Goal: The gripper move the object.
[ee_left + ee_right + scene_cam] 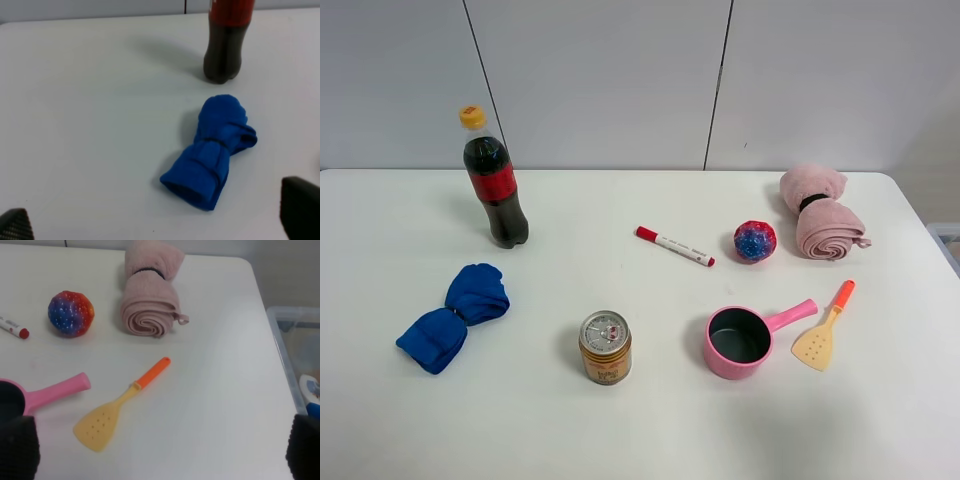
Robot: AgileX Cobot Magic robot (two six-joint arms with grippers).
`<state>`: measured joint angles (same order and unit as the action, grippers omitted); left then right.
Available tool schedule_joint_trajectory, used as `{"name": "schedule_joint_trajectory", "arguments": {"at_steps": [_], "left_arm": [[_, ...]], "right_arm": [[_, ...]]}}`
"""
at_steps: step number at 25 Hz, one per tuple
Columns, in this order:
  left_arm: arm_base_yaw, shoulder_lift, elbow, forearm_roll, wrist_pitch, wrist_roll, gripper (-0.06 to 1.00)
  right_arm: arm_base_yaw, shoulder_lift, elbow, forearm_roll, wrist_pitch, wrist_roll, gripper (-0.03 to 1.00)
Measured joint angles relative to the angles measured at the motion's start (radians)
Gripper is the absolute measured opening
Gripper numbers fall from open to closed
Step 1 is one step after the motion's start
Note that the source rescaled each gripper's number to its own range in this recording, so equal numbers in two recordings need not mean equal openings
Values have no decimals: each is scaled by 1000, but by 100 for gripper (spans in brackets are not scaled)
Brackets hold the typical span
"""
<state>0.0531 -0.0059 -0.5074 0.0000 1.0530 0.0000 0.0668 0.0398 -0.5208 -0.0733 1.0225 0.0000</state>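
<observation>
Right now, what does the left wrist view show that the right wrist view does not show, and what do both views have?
Only the left wrist view shows the blue cloth bundle and the lower part of the cola bottle. Only the right wrist view shows the pink rolled towel, the speckled ball, the spatula, the pink saucepan handle, the red marker tip and a clear bin. Both show the white table and dark jaws at the lower corners.

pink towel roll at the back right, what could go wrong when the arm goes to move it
The pink towel roll lies close beside the red and blue ball; a sideways approach or drag could set the ball rolling.

It is soft, cinched by a black band; jaws closing on one loose end might pull only fabric and the roll could sag or slip out.

It sits near the table's far right corner, so a push that way could tip it over the edge.
</observation>
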Motion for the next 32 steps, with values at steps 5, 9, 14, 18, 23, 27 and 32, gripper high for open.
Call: {"name": "schedule_joint_trajectory", "arguments": {"at_steps": [5, 9, 14, 18, 23, 27, 32], "left_arm": [[0, 0, 0, 0, 0, 0, 100], [0, 0, 0, 0, 0, 0, 100], [0, 0, 0, 0, 0, 0, 100], [0, 0, 0, 0, 0, 0, 100], [0, 0, 0, 0, 0, 0, 100], [0, 0, 0, 0, 0, 0, 100], [0, 0, 0, 0, 0, 0, 100]], "right_arm": [[0, -36, 19, 24, 30, 0, 100], [0, -42, 23, 26, 34, 0, 100], [0, -42, 24, 24, 34, 16, 100], [0, -42, 24, 24, 34, 22, 100], [0, -42, 24, 24, 35, 23, 100], [-27, -42, 24, 24, 35, 23, 100], [-93, -42, 24, 23, 35, 24, 100]]}}
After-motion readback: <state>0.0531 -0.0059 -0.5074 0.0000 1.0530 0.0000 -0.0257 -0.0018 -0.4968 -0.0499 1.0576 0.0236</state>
